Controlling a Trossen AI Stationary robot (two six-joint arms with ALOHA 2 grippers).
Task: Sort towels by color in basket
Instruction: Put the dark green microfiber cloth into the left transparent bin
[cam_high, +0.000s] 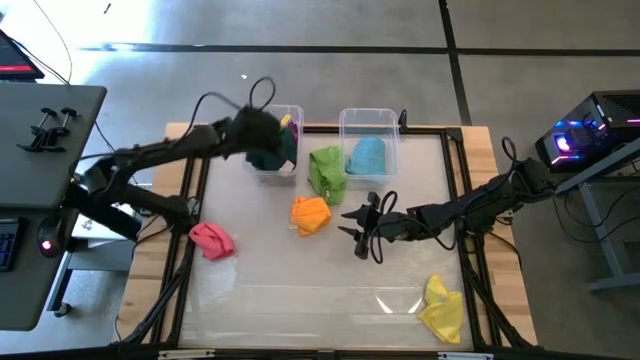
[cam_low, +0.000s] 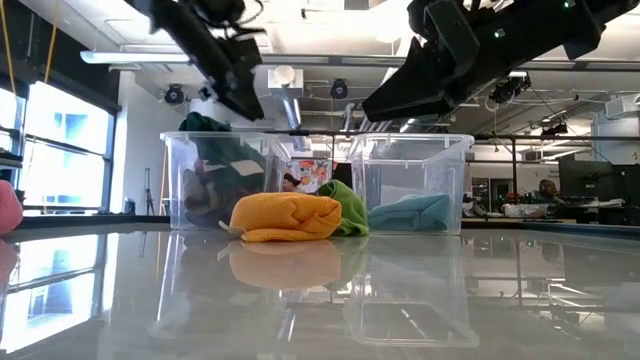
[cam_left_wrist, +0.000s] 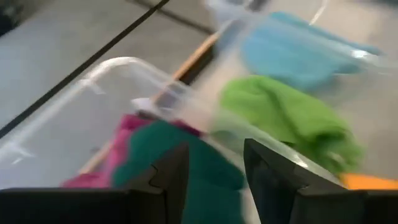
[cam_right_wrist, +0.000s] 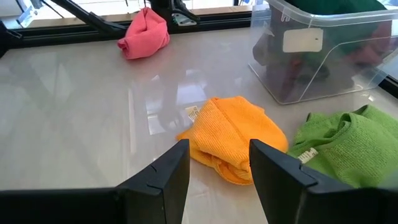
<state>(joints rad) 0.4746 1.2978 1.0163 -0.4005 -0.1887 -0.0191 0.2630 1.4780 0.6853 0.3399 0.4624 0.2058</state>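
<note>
My left gripper (cam_high: 262, 135) (cam_left_wrist: 214, 147) is open over the left clear bin (cam_high: 272, 174). A dark green towel (cam_left_wrist: 199, 171) (cam_low: 205, 124) sits heaped at the top of that bin on a magenta towel (cam_left_wrist: 124, 134), under the fingers. My right gripper (cam_high: 347, 222) (cam_right_wrist: 217, 146) is open and level just right of the orange towel (cam_right_wrist: 233, 134) (cam_high: 310, 214), which lies on the table. A light green towel (cam_high: 327, 170) lies between the bins. A light blue towel (cam_high: 367, 155) is in the right bin (cam_high: 368, 113). My left gripper is moving, open and tilted, with a finger (cam_left_wrist: 171, 171) on either side of the dark green towel's top (cam_left_wrist: 208, 158). Whether the fingers touch the cloth, I cannot tell. My right gripper touches nothing.
A pink towel (cam_high: 212, 240) lies near the table's left edge and a yellow towel (cam_high: 441, 306) at its near right corner. The glossy middle and near part of the table (cam_high: 300, 290) is bare. Black frame rails (cam_high: 185, 250) run along the sides.
</note>
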